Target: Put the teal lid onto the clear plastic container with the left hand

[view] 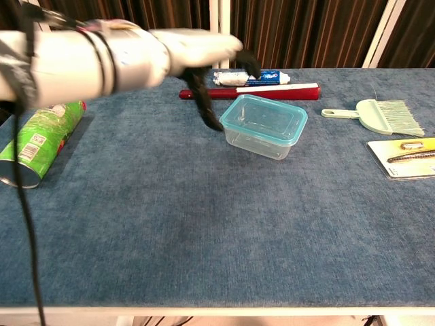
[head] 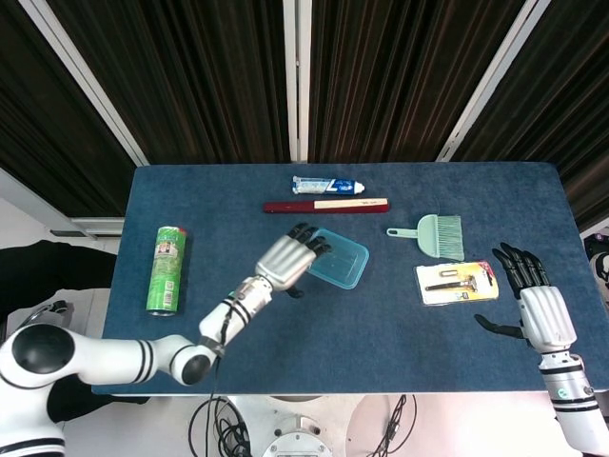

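The clear plastic container stands mid-table with the teal lid lying flat on top of it. My left hand hovers raised just left of the container, fingers apart and empty, not touching the lid. The right hand rests open near the table's right front edge, far from the container; the chest view does not show it.
A green can lies at the left. A toothpaste tube and a red bar lie behind the container. A teal brush and a carded razor pack sit to the right.
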